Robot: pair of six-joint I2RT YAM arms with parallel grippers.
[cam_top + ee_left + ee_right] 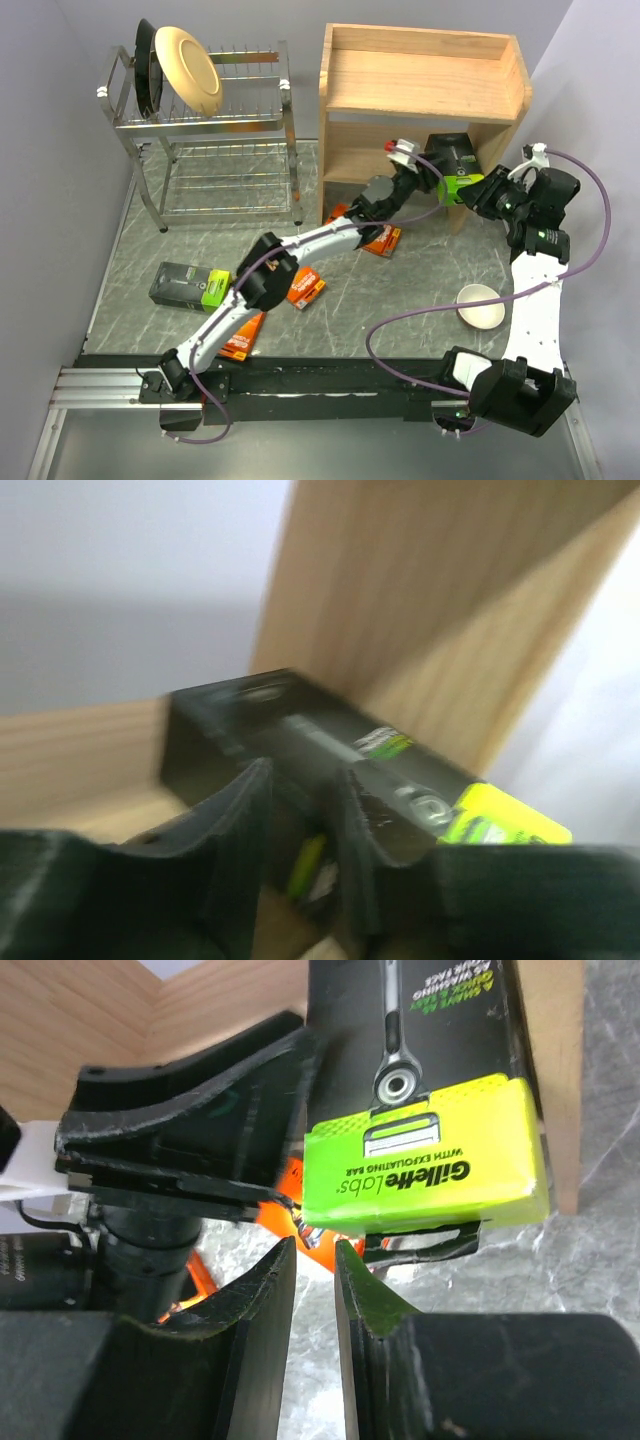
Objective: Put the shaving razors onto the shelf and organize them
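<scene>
The shelf [420,85] stands at the far side of the table [420,290], with the wire dish rack [215,120] just beside its left panel. The only free approach to the lower tier is from the front. Both arms crowd the right end of that opening. Nearer the arms there is open table between the shelf's front and a white bowl [480,305] on the right.

One black pack [450,155] is in the lower tier close to the right side panel, its lime-green end pointing out past the front edge. The left gripper [428,172] reaches in from the left and is at the pack's side, not holding it (the left wrist view is blurred, but it shows the pack at the fingers). The right gripper [478,193] sits just off the lime end, apart from it. Its fingers are drawn almost together with only a slit between them and nothing in it.

In the right wrist view the lime band reads "GilletteLabs" and "WITH EXFOLIATING BAR"; the smaller print above is cut off.

The three orange packs [385,240] [307,288] [243,338] lie on the table under and beside the left arm. The second black pack [185,285] lies at the left, in front of the rack.
</scene>
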